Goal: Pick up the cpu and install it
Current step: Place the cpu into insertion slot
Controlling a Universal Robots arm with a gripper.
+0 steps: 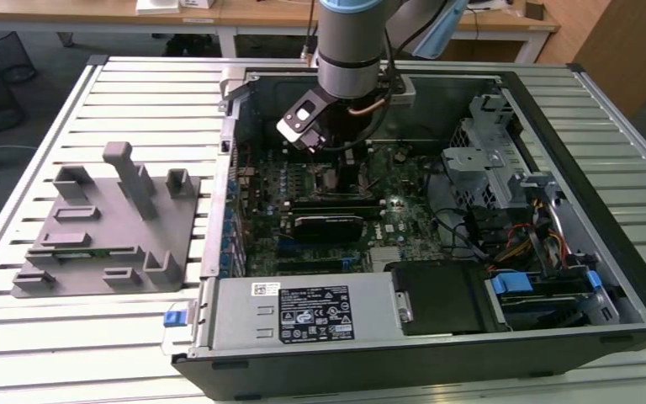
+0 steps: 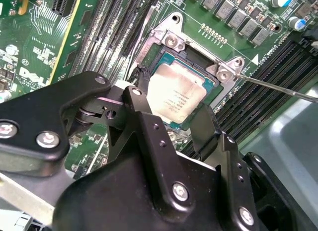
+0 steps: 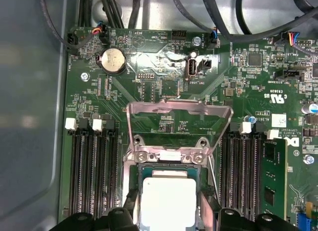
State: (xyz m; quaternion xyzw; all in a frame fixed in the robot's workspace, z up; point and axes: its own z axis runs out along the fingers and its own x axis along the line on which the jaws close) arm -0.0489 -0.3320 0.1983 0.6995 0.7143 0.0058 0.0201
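Second wrist view: cpu in open socket, pincer above.

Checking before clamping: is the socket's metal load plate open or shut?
Open: the load plate is swung back off the socket, leaving the cpu uncovered in the first wrist view.

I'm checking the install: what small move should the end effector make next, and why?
Probably ease straight up a touch: the cpu is released and sits squarely in the open socket, beneath the end effector, but full seating isn't clear.
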